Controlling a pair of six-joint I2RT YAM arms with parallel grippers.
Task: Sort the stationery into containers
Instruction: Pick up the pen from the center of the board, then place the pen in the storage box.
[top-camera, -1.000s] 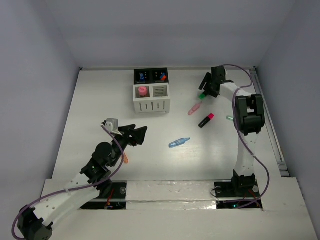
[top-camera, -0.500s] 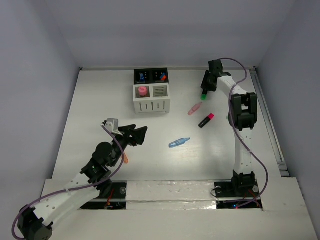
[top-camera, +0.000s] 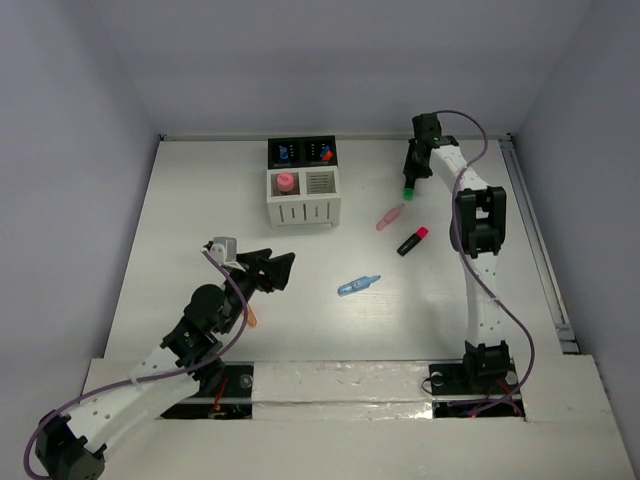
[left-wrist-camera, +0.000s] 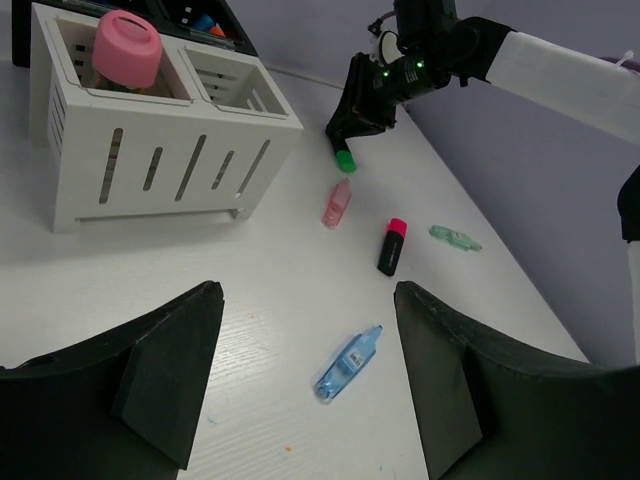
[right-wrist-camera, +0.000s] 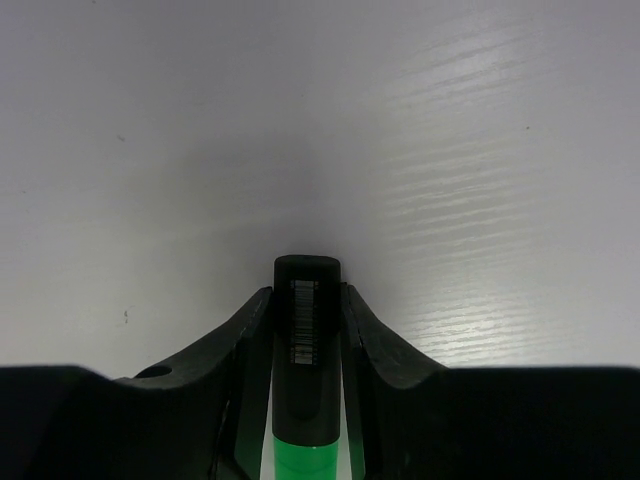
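green-capped highlighter (right-wrist-camera: 307, 335) is sitting pinched in the right gripper (top-camera: 411, 175), both fingers pressing on its black barrel. Barcode label is facing the wrist cam and the black end is poking just past the fingertips. From the left wrist view the green cap is hanging out below the gripper. Location: far right of the table (top-camera: 200, 220), right of the containers (top-camera: 300, 212). Can't tell whether the cap is touching the surface or hanging just over it.

The right arm is reaching well out from its near-right base, links running almost straight up the top view. Its wrist is bending left at the far end and the gripper is angling down toward the table.

Other stationery is lying flat near of it, each piece apart from the others:
- pink pen (top-camera: 390, 217), just near-left of the cap
- pink-capped highlighter (top-camera: 413, 241), a bit nearer
- pale green pen (left-wrist-camera: 455, 238), to the right of that
- blue pen (top-camera: 358, 285), toward table centre

The containers block is standing far centre, white slotted cups in the near row and black cups in the far row. A pink-capped item (top-camera: 286, 182) is standing in the left white cup. The black cups are showing blue and orange bits.

The left gripper (top-camera: 283, 270) is hovering centre-left, near of the containers, fingers spread wide over bare table. The left arm is lying low, coming in from the near-left corner, elbow bent, wrist pointing far-right. An orange pen (top-camera: 250, 318) is peeking out beside that arm.
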